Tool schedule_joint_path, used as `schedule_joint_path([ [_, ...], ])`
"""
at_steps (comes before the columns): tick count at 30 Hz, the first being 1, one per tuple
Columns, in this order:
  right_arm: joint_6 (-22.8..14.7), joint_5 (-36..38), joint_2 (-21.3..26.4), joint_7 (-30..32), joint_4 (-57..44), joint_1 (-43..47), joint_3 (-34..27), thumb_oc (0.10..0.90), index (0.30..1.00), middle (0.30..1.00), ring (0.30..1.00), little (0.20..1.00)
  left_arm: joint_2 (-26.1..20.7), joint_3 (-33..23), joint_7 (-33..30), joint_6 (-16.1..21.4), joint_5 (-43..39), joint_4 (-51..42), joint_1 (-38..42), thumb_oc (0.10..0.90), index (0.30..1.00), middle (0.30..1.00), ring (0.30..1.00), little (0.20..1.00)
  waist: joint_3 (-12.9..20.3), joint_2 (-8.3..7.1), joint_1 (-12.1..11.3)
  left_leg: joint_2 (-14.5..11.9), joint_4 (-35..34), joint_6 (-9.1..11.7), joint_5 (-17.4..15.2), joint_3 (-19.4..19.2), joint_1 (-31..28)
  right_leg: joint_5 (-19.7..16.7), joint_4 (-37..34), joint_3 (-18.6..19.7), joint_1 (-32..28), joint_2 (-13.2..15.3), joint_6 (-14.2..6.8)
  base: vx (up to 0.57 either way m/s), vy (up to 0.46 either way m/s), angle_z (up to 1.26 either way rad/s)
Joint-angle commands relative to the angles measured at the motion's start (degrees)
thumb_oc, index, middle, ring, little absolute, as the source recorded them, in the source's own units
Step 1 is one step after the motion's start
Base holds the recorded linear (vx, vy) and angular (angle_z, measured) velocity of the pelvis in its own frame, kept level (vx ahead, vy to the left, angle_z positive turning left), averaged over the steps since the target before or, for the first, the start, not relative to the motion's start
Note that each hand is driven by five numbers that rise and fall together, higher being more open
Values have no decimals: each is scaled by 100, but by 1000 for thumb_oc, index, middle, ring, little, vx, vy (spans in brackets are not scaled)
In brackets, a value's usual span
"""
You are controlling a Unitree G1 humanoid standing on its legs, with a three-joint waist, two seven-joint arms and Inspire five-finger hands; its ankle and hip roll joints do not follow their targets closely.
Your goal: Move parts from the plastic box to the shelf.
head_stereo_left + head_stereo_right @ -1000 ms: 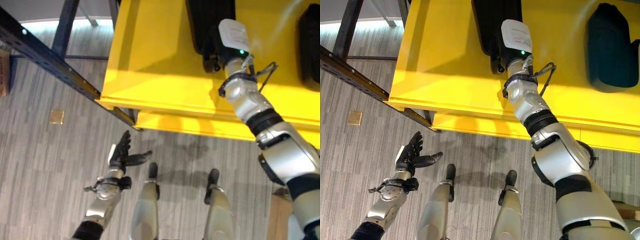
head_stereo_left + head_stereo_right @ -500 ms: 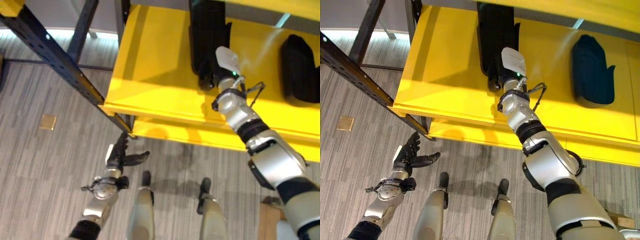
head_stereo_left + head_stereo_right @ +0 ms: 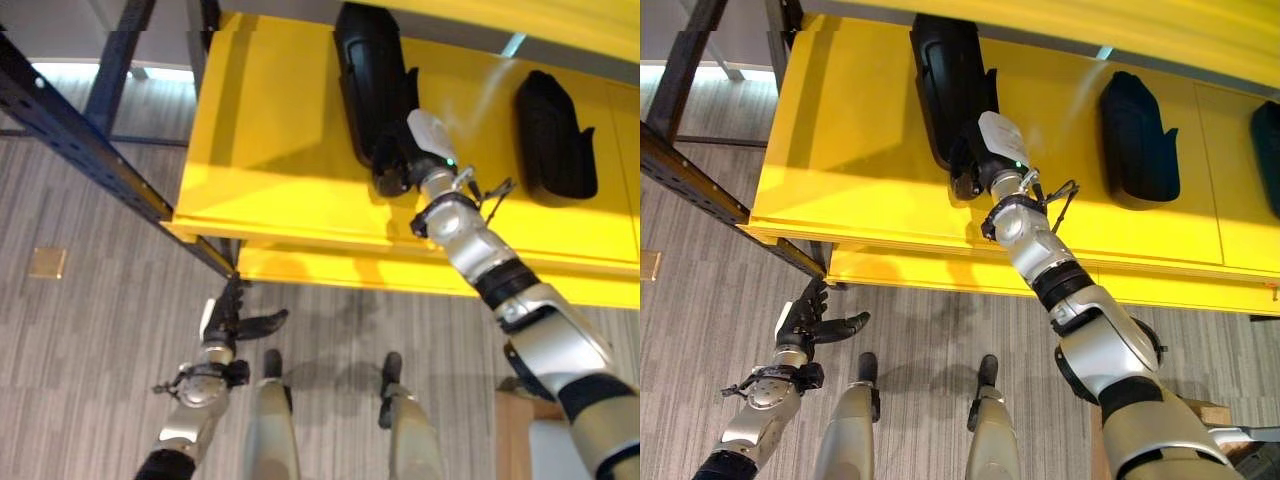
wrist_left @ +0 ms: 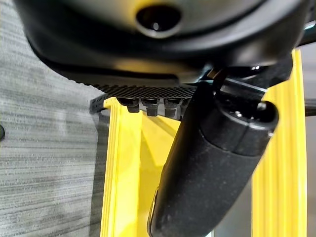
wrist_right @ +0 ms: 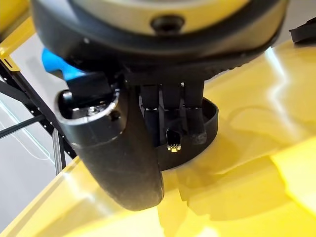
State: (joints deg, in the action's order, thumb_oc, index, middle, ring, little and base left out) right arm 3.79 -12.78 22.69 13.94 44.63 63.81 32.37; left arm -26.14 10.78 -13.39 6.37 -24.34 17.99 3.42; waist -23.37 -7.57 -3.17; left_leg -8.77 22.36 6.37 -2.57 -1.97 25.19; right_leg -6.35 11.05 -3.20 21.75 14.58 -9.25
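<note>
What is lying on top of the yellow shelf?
On the yellow shelf lie black parts: one held at its near end by the right hand, another farther right. The shelf board above hides the held one's far end.

bare yellow shelf (image 3: 850,150) lies open left of the long black part (image 3: 945,85); another black part (image 3: 1137,140) blocks the right; the dark post (image 3: 80,150) flanks the left.

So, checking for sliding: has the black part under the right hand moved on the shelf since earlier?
Cannot tell: the camera shifted. The black part under the right hand keeps its sideways gap to the second black part.
</note>
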Motion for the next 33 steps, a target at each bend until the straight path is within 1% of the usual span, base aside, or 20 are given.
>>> schedule_joint_path([
  [1,61,248,354,-142,-34,-80,-120,400,300,300,300,300,-231,-340,-173,368,150,-612,3,900,1000,1000,1000,1000,-275,-9,-90,-30,-82,2,-234,25,-385,-192,254,267,221,166,-165,-7,-14,-12],
  [5,83,248,437,-168,-59,-89,-136,400,300,300,300,300,-218,-375,-190,350,153,-614,0,900,1000,1000,1000,1000,-311,-21,-56,-52,-79,10,-232,29,-388,-179,302,276,258,144,-155,-3,-11,-7],
  [11,104,345,442,-167,-130,-175,-237,400,300,300,300,300,-222,-372,-187,325,181,-595,27,900,1000,1000,1000,1000,-351,-24,-29,-70,-74,21,-223,9,-377,-156,335,266,267,133,-151,0,0,0],
  [20,107,611,490,-87,-299,-403,-497,400,300,300,300,300,-209,-367,-221,284,210,-596,69,900,1000,1000,1000,1000,-380,0,4,-52,-81,1,-230,-13,-355,-171,338,282,296,132,-168,0,0,0],
  [29,60,1057,402,-88,-921,-761,-664,400,300,300,300,300,-188,-441,-293,199,241,-583,74,900,1000,1000,1000,1000,-392,-53,57,-55,-17,-8,-255,-18,-294,-171,378,286,343,124,-155,0,0,0],
  [33,51,1115,434,-93,-1116,-872,-703,400,300,300,300,300,-181,-455,-313,176,254,-588,67,900,1000,1000,1000,1000,-399,-77,80,-59,7,-13,-263,-27,-276,-185,382,286,350,125,-158,0,0,0],
])
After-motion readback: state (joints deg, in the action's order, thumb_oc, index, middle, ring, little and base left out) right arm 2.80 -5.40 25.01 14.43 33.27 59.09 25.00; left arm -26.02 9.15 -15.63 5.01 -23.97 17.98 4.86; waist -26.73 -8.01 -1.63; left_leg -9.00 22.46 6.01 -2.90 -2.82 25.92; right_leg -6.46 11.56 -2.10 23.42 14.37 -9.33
